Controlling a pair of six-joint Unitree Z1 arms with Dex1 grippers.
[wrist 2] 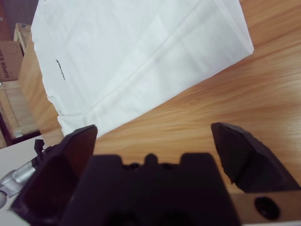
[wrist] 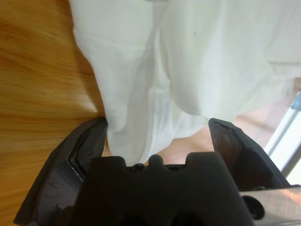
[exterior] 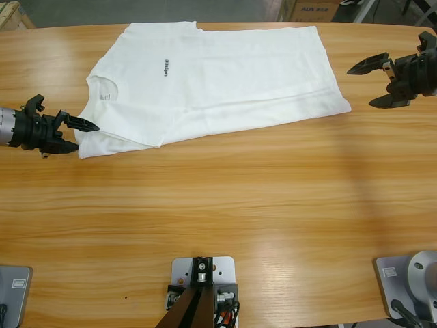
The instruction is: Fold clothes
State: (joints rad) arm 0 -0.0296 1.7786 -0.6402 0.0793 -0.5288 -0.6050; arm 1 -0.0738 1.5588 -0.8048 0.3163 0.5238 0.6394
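the white t-shirt [exterior: 218, 82] is laid out flat on the far half of the long wooden table [exterior: 225, 219], skewed a bit, with its collar end pointed toward the left edge of the high view and its hem toward the right. small dark chest lettering [exterior: 166, 67] can be made out near the middle, and a neck label [exterior: 105, 97] is seen by the collar. the near side looks folded in already, so a long crease is seen running along the body.

the left gripper [exterior: 83, 134] is moving slowly right at the shirt's near-left corner, low over the table. its jaws are spread wide, and in the left wrist view a fold of the white cloth [wrist: 136, 136] is seen lying between them, up against the gripper body, but nothing is clamped.

the right gripper [exterior: 372, 85] is held off the shirt's hem-side edge, apart from the fabric, jaws spread wide too, with only bare wood seen between them in its wrist view. cardboard boxes [exterior: 311, 9] are visible past the far edge of the table.
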